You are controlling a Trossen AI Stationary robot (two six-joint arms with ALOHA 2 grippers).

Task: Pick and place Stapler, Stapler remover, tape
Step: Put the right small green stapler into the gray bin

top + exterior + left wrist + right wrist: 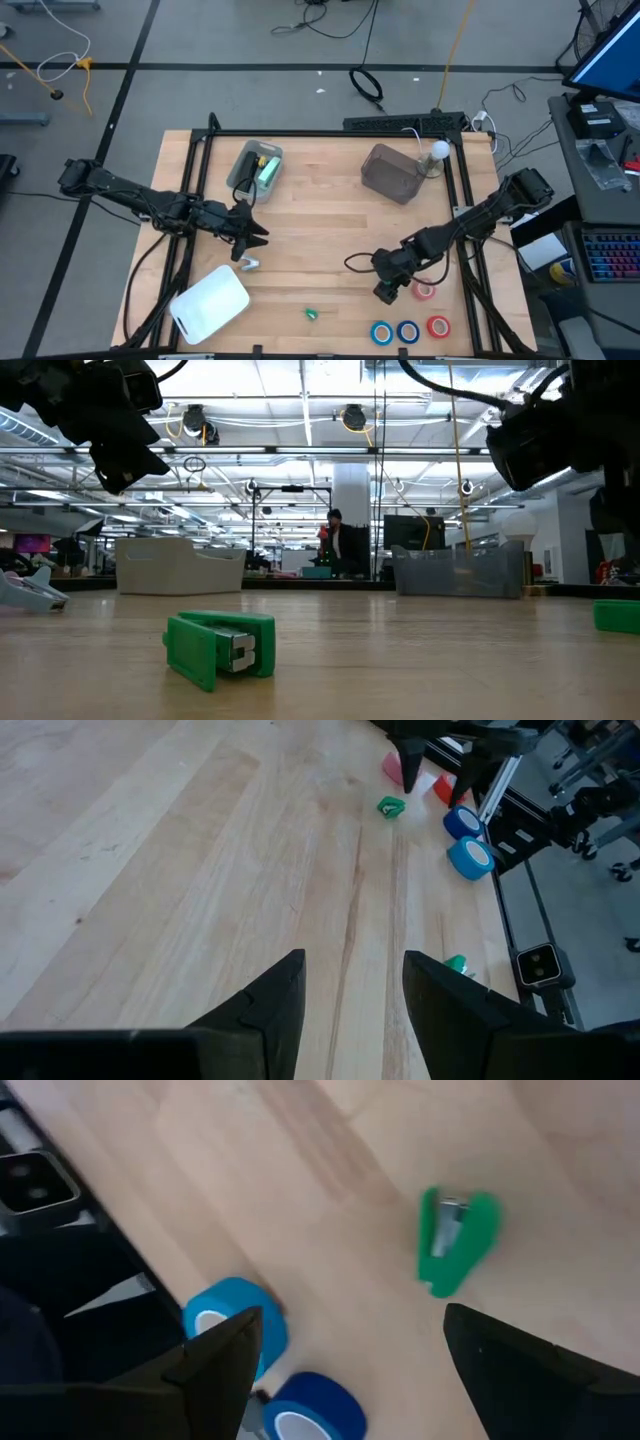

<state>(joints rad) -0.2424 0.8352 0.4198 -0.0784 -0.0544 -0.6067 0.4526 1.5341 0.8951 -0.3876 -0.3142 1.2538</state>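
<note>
High view: two arms hover over a wooden table (330, 215) scattered with office supplies.

The right gripper (388, 290) hangs wide open and empty just beside a red tape roll (425, 290); two blue rolls (394, 332) and another red roll (438, 326) lie near the front edge. The left gripper (250, 233), parted and empty, hovers above a pale stapler (248, 263). A green staple remover (310, 314) lies between the white tray (210, 303) and the tapes; two bins (392, 172) stand behind.

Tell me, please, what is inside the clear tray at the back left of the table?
The clear tray holds a light green stapler and, beside it, a darker object with a yellow tip that cannot be identified. Whatever lies beneath them is covered.
</note>
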